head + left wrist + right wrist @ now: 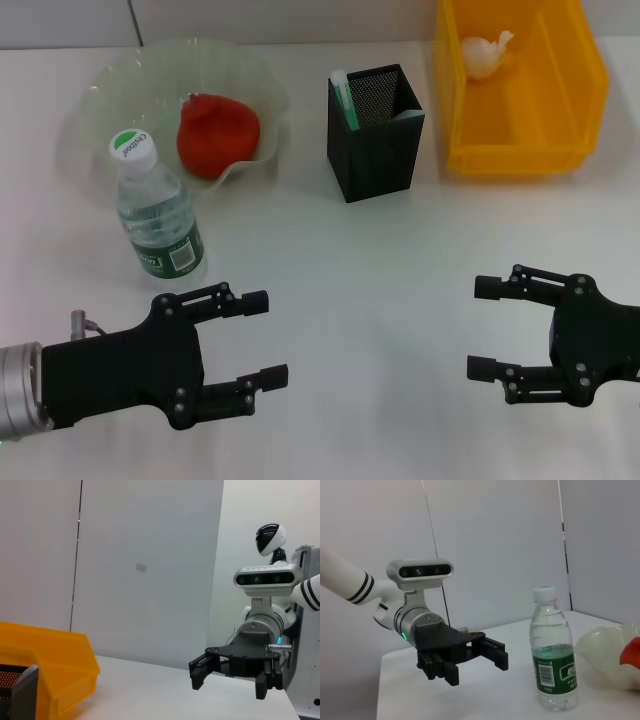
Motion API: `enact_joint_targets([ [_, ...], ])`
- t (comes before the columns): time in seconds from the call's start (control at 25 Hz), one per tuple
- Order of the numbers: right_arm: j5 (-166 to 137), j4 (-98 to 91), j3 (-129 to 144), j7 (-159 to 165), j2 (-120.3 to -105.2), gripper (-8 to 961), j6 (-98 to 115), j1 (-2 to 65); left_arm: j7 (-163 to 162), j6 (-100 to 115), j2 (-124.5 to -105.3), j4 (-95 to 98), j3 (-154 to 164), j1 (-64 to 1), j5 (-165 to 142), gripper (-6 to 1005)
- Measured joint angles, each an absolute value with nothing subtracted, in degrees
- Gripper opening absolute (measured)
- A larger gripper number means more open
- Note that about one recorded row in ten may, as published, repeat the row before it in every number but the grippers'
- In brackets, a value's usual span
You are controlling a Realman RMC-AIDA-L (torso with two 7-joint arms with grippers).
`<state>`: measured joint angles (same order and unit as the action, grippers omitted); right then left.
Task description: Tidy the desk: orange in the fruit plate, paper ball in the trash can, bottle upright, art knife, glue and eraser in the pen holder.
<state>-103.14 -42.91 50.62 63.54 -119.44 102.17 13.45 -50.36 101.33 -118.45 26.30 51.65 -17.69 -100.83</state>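
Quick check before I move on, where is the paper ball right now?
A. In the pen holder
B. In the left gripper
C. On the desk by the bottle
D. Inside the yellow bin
D: the paper ball lies inside the yellow bin, at its far left corner.

Both the left gripper (262,338) and the right gripper (489,328) are showing matte black bodies with small screws and ribbed fingertips (451,675). A silver cylindrical wrist (20,388) is joining the left one; white arm links are carrying black bands, and grey camera bars (265,575) are sitting above each wrist.
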Motion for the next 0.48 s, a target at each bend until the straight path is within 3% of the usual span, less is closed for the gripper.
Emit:
enact_joint_targets([
  [0.48,-103.18,-42.89,50.62,63.54,-119.45,839,102.49,13.45,-50.36,101.34,-118.48,26.21,51.76,-17.49,-100.80,738],
])
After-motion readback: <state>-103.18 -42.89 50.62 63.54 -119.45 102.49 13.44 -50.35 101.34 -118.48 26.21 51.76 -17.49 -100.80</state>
